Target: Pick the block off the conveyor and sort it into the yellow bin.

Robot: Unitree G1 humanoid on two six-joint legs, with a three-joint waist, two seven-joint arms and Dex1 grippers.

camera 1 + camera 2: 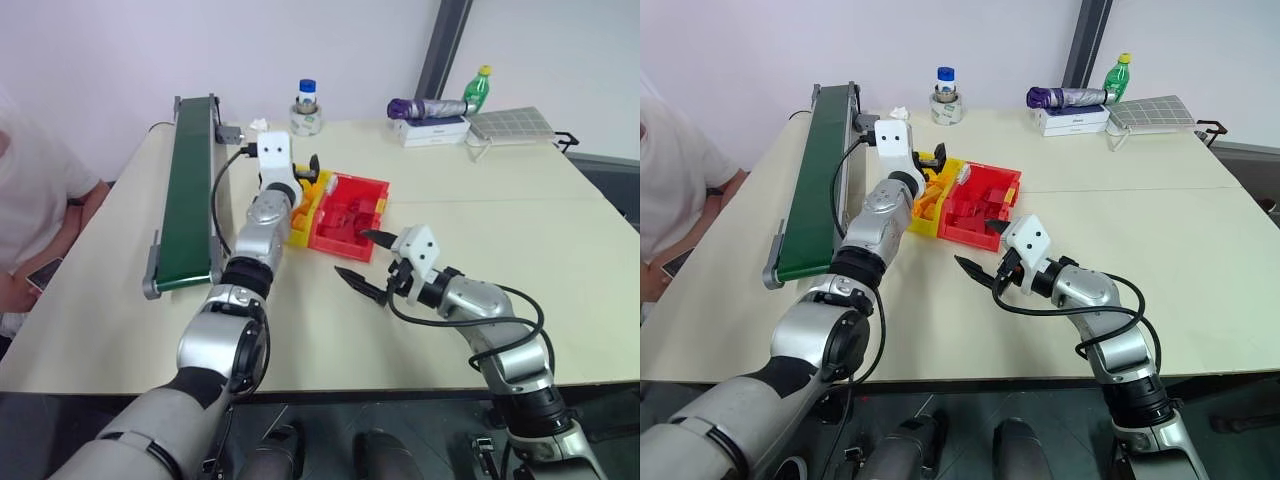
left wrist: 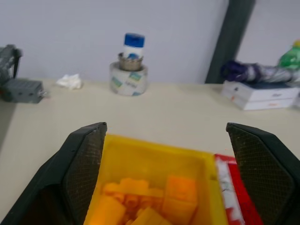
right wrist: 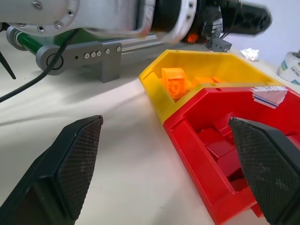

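Note:
My left gripper (image 2: 166,131) hovers open above the yellow bin (image 2: 154,143), with nothing between its fingers. Several orange-yellow blocks (image 2: 180,192) lie loose in that bin; I cannot tell which one is the task's block. The dark green conveyor (image 1: 190,190) runs along the table's left side, and its belt is bare. The yellow bin (image 1: 298,238) stands just right of it, partly hidden by my left arm. My right gripper (image 1: 350,252) hangs open above the table, in front of the two bins and holding nothing.
A red bin (image 1: 340,245) with red bricks touches the yellow bin's right side. At the table's far edge stand a tape roll with a bottle (image 1: 307,115), stacked boxes (image 1: 435,130) and a green bottle (image 1: 478,88). A person (image 1: 30,200) sits at the left.

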